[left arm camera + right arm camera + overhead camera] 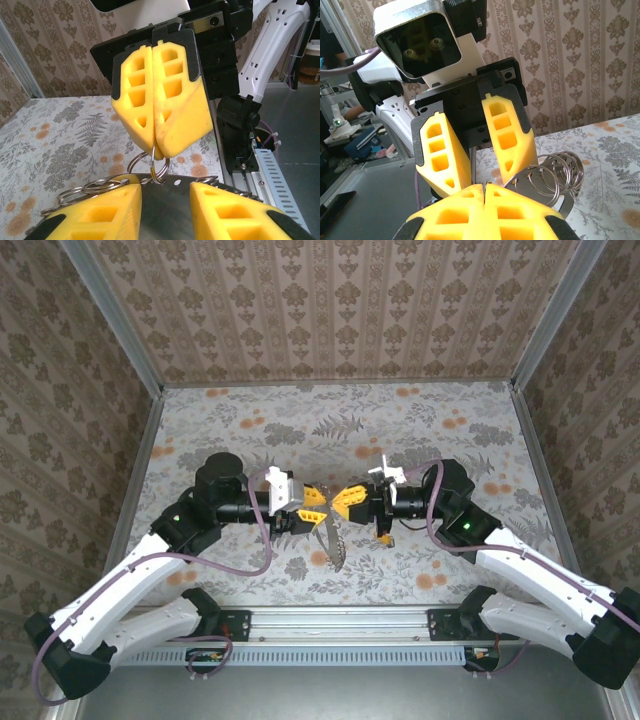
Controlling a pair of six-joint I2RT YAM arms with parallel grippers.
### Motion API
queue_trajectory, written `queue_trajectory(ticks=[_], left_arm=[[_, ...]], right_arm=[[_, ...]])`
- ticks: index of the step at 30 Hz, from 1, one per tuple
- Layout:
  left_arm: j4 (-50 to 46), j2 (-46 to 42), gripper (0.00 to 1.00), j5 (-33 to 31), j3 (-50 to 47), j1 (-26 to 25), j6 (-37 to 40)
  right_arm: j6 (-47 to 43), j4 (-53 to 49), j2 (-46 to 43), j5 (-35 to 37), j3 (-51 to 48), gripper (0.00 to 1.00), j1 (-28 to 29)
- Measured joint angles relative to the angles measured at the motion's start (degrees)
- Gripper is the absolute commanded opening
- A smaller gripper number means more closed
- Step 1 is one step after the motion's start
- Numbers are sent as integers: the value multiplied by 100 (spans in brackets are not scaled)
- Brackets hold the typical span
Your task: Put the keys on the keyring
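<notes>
Keyring [161,176] between right pincer's [156,149] closed tips

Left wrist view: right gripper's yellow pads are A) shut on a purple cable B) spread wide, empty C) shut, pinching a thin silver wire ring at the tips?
C: the right gripper has its pads together, the thin silver wire ring poking from their tips above the flat silvery metal plate.

White-and-black arms [120,585] carry purple cables [270,538], yellow hollowed pincer pads [172,100], seemingly green lights [466,530].

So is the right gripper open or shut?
Shut: the right gripper's yellow pads meet, pinching a thin split ring at their tips.
</notes>
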Motion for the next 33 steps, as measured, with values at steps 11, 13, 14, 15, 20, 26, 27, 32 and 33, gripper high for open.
queue_trajectory(ticks=[11, 13, 14, 15, 20, 26, 27, 32, 33], left_arm=[[-13, 0, 29, -15, 127, -2, 42], [-15, 9, 29, -13, 142, -2, 44], [-24, 20, 29, -15, 153, -2, 48], [-37, 42, 29, -15, 164, -2, 66], [-118, 173, 29, -24, 170, -7, 149], [-186, 291, 29, -83, 227, -39, 197], [-201, 297, 29, -83, 236, -46, 199], [-302, 352, 27, -122, 280, -94, 260], [-319, 367, 26, -144, 299, -109, 280]], right_arm=[[-387, -271, -22, 415, -136, 0, 81], [-407, -278, -22, 463, -164, 0, 83], [-409, -278, -22, 468, -173, 0, 81], [-409, -275, -26, 470, -181, 0, 83], [-407, -269, -120, 466, -236, 0, 92], [-407, -269, -195, 466, -238, 0, 92], [-407, -269, -195, 466, -238, 0, 94], [-407, -269, -192, 470, -240, 0, 105], [-407, -269, -192, 476, -240, 0, 107]])
